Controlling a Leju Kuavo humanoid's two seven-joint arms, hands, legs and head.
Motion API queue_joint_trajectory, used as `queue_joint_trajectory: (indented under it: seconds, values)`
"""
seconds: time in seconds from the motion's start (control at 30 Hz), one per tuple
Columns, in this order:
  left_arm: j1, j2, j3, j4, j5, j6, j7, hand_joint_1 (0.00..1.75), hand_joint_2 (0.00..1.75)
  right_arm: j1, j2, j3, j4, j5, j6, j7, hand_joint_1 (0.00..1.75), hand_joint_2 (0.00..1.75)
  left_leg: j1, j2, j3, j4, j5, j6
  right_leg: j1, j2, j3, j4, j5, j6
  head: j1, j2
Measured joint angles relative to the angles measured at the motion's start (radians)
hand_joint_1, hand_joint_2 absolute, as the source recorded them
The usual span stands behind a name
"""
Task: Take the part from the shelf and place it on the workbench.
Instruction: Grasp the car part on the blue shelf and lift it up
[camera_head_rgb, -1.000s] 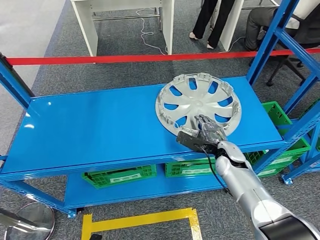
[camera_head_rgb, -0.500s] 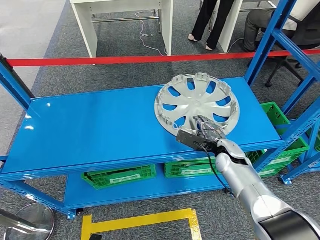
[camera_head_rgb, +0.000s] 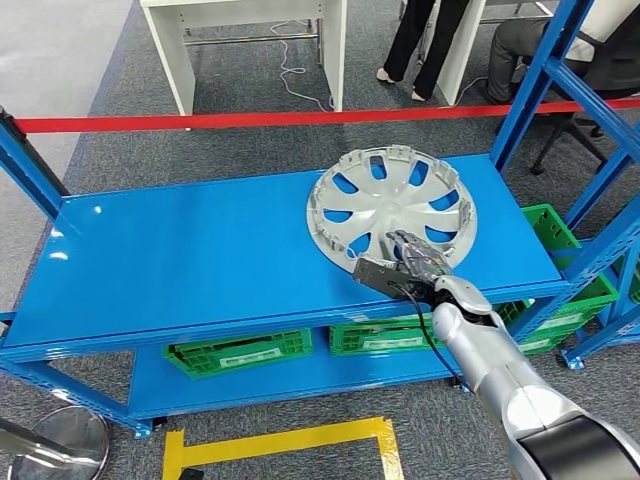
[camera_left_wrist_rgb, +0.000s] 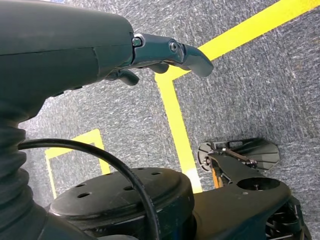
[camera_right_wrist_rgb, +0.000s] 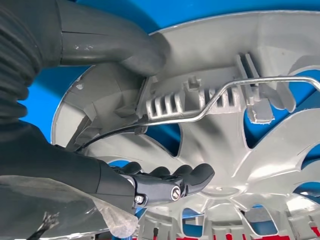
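The silver wheel cover (camera_head_rgb: 391, 209) lies inner face up on the top deck of the blue shelf (camera_head_rgb: 189, 255), toward the 3 o'clock end of the deck in the head view, its far rim raised slightly off the deck; the right hand (camera_head_rgb: 416, 258) grasps the cover at its 6 o'clock rim, nearest the robot; in the right wrist view the thick grey thumb (camera_right_wrist_rgb: 113, 47) presses on the rim's outer edge while the dark fingers (camera_right_wrist_rgb: 181, 177) reach across the spoked inner face, the rim and its wire retaining ring (camera_right_wrist_rgb: 234, 92) clamped between them; the right arm (camera_head_rgb: 498, 375) enters from the 5 o'clock corner of the head view; the left hand (camera_left_wrist_rgb: 166, 52) hangs over grey carpet marked with yellow floor tape (camera_left_wrist_rgb: 177, 125), fingers apart and grasping nothing; green crates (camera_head_rgb: 238, 352) sit on the shelf's lower deck; beyond the shelf, at 12 o'clock, a red barrier tape (camera_head_rgb: 226, 119) runs across the view; behind it stands a white table (camera_head_rgb: 249, 40), with a person's legs (camera_head_rgb: 423, 40) at 1 o'clock.
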Motion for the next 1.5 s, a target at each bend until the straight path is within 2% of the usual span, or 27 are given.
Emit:
queue_joint_trajectory:
  seconds: [0.47,0.6,1.5]
  values:
    - [0.000,0.001,0.000,0.000,0.000,0.000,0.000,0.00,1.75,-0.009,0.000,0.004,0.016,-0.007,0.006,-0.009,0.01,1.75,0.000,0.000,0.001,0.000,0.000,0.000,0.000,0.000,0.000,0.000,0.000,0.000,0.000,0.000]
    - [0.000,0.001,0.000,0.000,0.000,0.000,0.001,0.00,1.75,-0.010,0.000,0.006,0.018,-0.008,0.004,-0.010,1.75,1.75,0.000,0.000,0.001,0.000,0.000,0.000,0.000,0.000,0.001,0.000,0.000,0.000,0.000,0.000]
    - [-0.001,0.007,0.000,0.000,0.000,0.002,0.003,0.00,1.75,-0.022,-0.007,0.029,0.023,-0.020,-0.006,-0.028,1.75,1.75,0.000,0.000,0.001,0.000,-0.001,0.000,0.000,-0.001,-0.001,0.000,-0.001,0.000,0.000,0.000]
